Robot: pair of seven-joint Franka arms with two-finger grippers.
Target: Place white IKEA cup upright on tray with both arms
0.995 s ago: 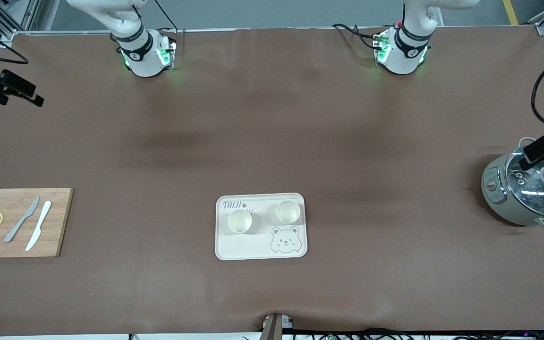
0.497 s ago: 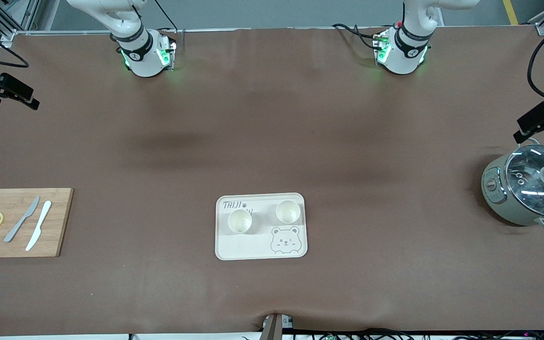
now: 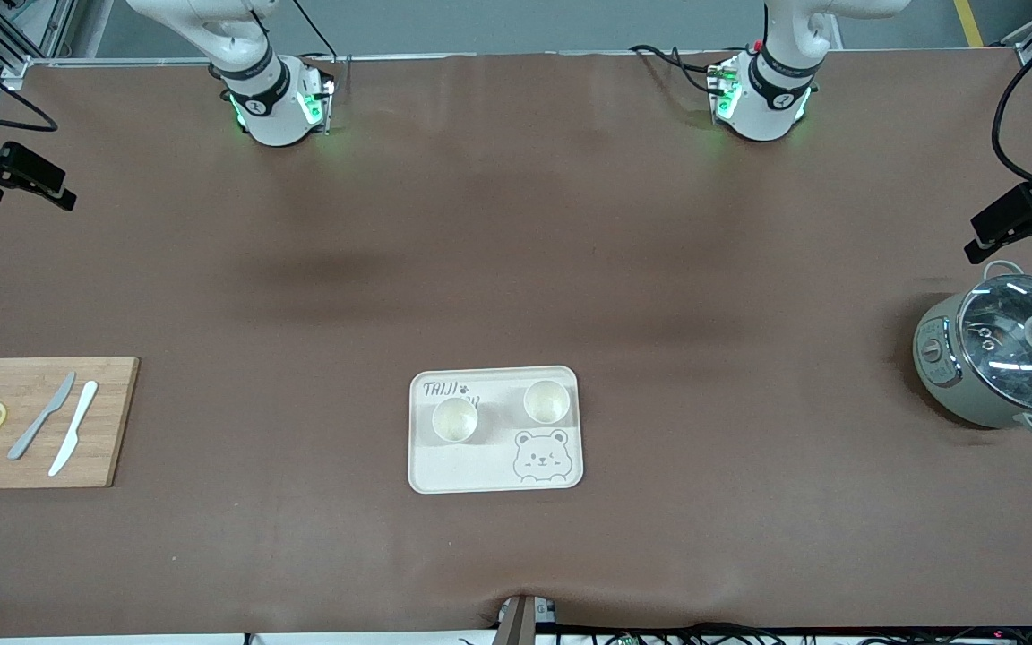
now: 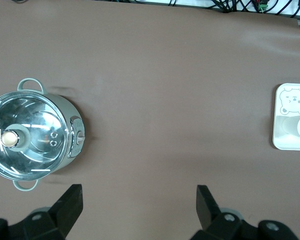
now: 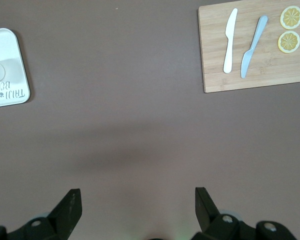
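A: Where are the cups found?

B: Two cups point(image 3: 455, 419) point(image 3: 546, 401) are seen upright on the tray point(image 3: 462, 470), which lies on the table point(image 3: 516, 269) near the front camera, midway between the two ends. One cup is set toward the right arm's end, the other toward the left arm's end and slightly farther from the camera.

A: And the end effectors?

B: The left end effector point(image 4: 140, 202) is held up over bare table at the left arm's end, beside the pot point(image 3: 1004, 358); its fingers point(image 4: 70, 200) are spread wide and nothing is gripped. The right end effector point(image 5: 135, 205) is held up over bare table at the right arm's end, equally wide open and empty. The board point(image 3: 32, 421) with knives and lemon slices lies at that end. The tray is well apart from both.
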